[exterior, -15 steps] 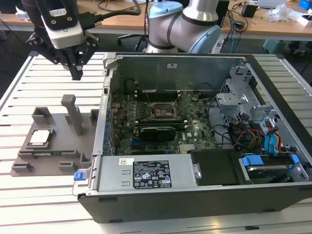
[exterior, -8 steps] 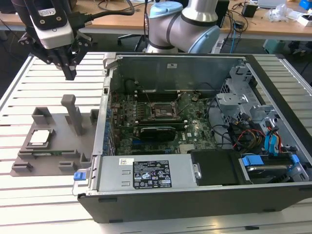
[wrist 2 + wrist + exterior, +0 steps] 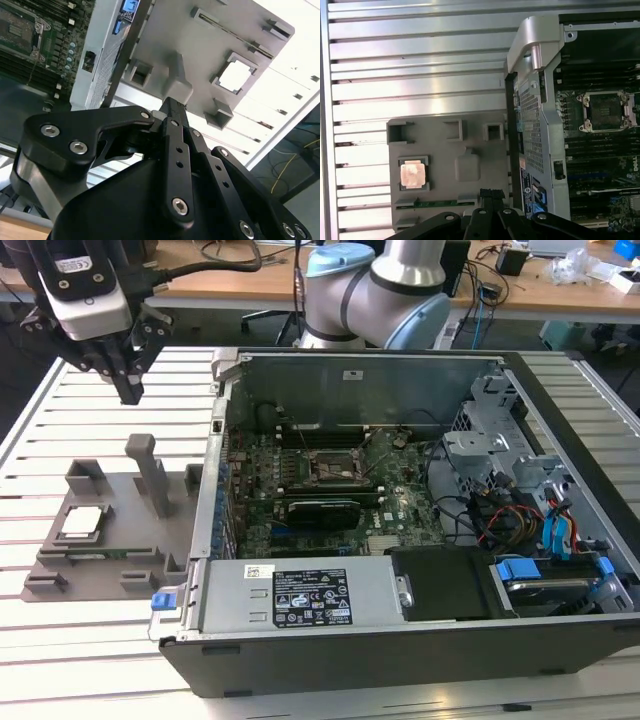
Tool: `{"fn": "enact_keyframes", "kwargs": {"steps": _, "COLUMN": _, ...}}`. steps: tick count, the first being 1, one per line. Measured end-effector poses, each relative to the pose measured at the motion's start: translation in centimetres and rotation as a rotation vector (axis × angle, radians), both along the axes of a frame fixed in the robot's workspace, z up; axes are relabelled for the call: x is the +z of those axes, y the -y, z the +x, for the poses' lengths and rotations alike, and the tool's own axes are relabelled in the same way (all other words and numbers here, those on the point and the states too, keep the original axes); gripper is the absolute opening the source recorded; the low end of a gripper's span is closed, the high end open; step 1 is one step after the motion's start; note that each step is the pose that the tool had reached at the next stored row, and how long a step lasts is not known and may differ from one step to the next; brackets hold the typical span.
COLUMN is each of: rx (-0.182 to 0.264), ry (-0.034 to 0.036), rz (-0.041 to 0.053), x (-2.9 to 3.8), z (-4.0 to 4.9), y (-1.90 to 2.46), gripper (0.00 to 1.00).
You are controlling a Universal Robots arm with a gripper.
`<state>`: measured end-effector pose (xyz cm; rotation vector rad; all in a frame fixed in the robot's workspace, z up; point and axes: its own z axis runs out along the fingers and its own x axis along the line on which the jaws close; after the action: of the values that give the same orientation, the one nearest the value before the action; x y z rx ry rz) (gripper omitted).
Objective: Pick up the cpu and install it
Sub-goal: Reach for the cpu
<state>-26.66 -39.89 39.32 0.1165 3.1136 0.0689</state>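
Gripper (image 3: 130, 390) hangs above the far corner of the slatted aluminium table (image 3: 100, 650) at the exterior view's left. Its jaws look drawn together on nothing, and it is well apart from everything below. In that view the cpu (image 3: 82, 523) lies flat in a square pocket of the grey fixture tray (image 3: 110, 568), just beside the open computer case (image 3: 400, 640). The empty processor socket (image 3: 335, 465) sits mid-motherboard inside the case, with the long black expansion card (image 3: 320, 510) just nearer than it. In the second wrist view the gripper (image 3: 172, 107) points down over the tray (image 3: 165, 30), its jaws closed against each other. The cpu (image 3: 235, 77) shows as a pale square in its pocket, off to one side of the tips rather than under them. In the first wrist view the gripper (image 3: 490, 192) sits at the tray's (image 3: 440, 165) edge nearest the case. The cpu (image 3: 413, 175) shines coppery-silver in its recess, and the socket (image 3: 605, 110) lies open. By my judgement the chip is light, rigid and slick-topped. Its underside is delicate (contacts there would not forgive a scrape), so the safest hold is across two opposite edges, kept level, with only gentle squeeze.
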Motion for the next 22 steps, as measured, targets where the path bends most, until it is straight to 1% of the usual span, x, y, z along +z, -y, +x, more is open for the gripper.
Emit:
{"fn": "enact_keyframes", "kwargs": {"steps": 1, "rx": 0.0, "ry": -0.0001, "rz": 0.0, "x": 0.0, "z": -0.32, "y": 0.0, "gripper": 0.11}}
{"fn": "enact_keyframes", "kwargs": {"steps": 4, "rx": 0.0, "ry": -0.0002, "rz": -0.0002, "x": 0.01, "z": -0.88, "y": 0.0, "gripper": 0.11}}
{"fn": "enact_keyframes", "kwargs": {"steps": 6, "rx": 0.0, "ry": -0.0001, "rz": -0.0001, "x": 0.01, "z": -1.49, "y": 0.0, "gripper": 0.11}}
{"fn": "enact_keyframes", "kwargs": {"steps": 8, "rx": 0.0, "ry": -0.0001, "rz": -0.0001, "x": 0.0, "z": -1.8, "y": 0.0, "gripper": 0.11}}
{"fn": "enact_keyframes", "kwargs": {"steps": 10, "rx": 0.0, "ry": -0.0001, "rz": 0.0, "x": 0.0, "z": -2.28, "y": 0.0, "gripper": 0.11}}
{"fn": "enact_keyframes", "kwargs": {"steps": 22, "rx": 0.0, "ry": -0.0001, "rz": 0.0, "x": 0.0, "z": -4.09, "y": 0.0, "gripper": 0.11}}
